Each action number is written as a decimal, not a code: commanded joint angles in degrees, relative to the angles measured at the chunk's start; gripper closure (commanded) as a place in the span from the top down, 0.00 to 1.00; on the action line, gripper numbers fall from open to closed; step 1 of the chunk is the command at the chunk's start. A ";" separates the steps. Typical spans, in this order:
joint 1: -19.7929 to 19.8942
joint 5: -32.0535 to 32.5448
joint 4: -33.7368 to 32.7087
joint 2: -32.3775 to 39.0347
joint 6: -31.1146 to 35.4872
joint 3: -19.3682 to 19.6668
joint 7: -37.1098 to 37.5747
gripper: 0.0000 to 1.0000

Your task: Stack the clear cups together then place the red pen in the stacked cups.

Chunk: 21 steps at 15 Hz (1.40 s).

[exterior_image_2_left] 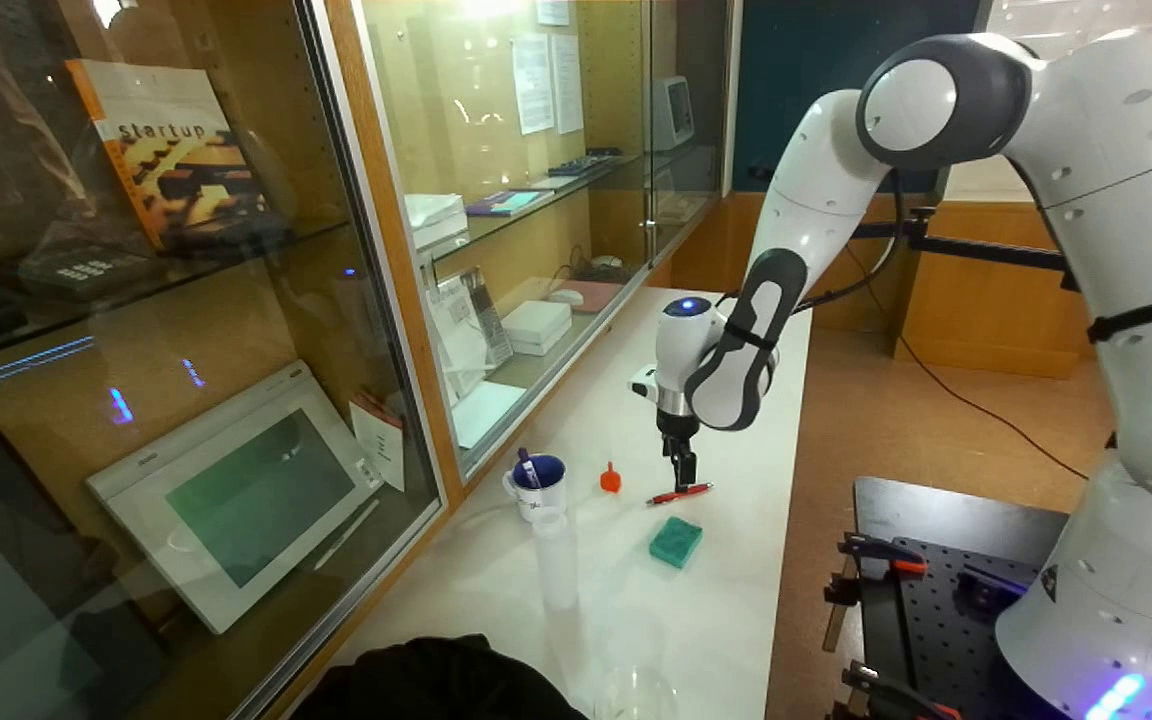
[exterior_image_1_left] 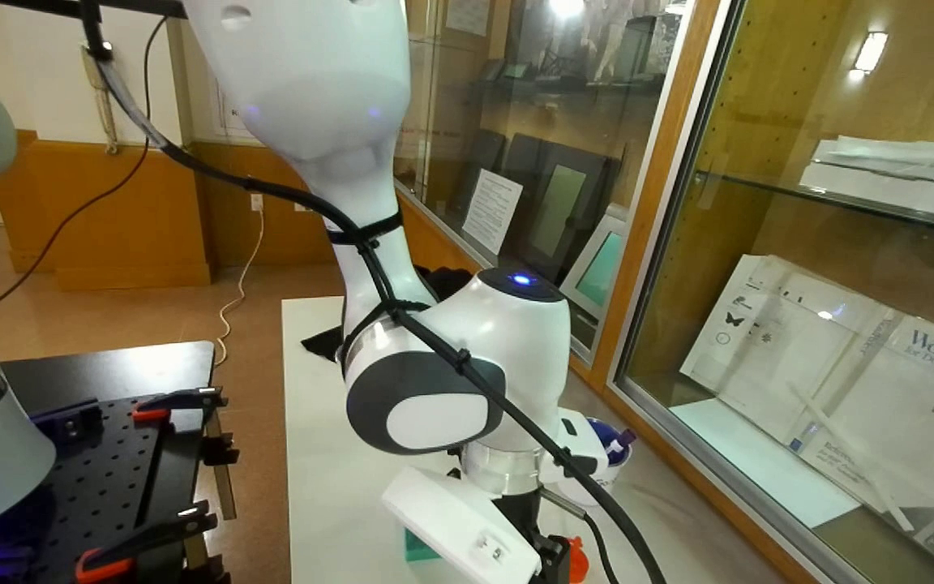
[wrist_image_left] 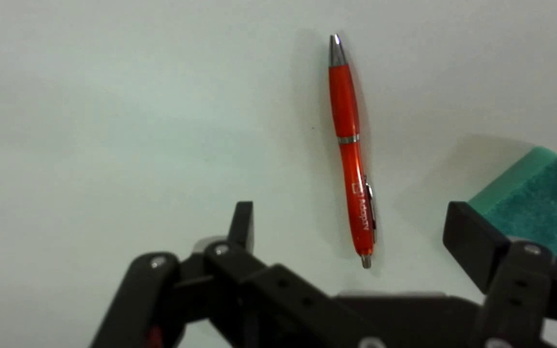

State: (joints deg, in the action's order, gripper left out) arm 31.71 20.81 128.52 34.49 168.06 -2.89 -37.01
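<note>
Pen (wrist_image_left: 351,154) up for grabs! Flat on the counter (exterior_image_2_left: 736,610) it lay, ungripped. From the left in an exterior view came the mug (exterior_image_2_left: 541,507), a marker (exterior_image_2_left: 528,467) leaning in it; then the bottle (exterior_image_2_left: 556,560), upright; then the orange thing (exterior_image_2_left: 610,480); then a cup (exterior_image_2_left: 634,693), cut off by the bottom edge, so one or a nested pair could not be told. Stacking was probably done, the pen the last job. Next, the sponge (exterior_image_2_left: 676,542), near the pen but apart.

Over to the wrist view: the fingers (wrist_image_left: 243,226) stood wide and empty, one left of the pen, one right, neither touching it! The right-hand one partly covered the sponge there; how high they hung was hard to judge. The pen ran nearly square to the closing path, which favoured a clean pinch. Best play was a straight drop, no shove at the sponge, no hard press on the counter, then a gentle close, because a round pen might roll. Its clip half sat level with the tips; a hold there promised to leave the point free to lead into the cup.
</note>
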 commanded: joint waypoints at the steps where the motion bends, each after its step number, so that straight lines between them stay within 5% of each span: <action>1: -2.51 -1.89 -2.56 2.02 -0.51 1.94 -1.60 1.00; 17: -3.55 -1.77 -6.52 6.20 -1.31 2.78 -1.41 1.00; 18: -3.52 -1.73 -6.64 6.36 -1.36 2.77 -1.49 0.75; 21: -3.57 -1.70 -6.76 6.66 -1.21 2.84 -1.45 0.59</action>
State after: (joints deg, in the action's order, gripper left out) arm 29.38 20.61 122.94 40.63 168.05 -0.84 -37.01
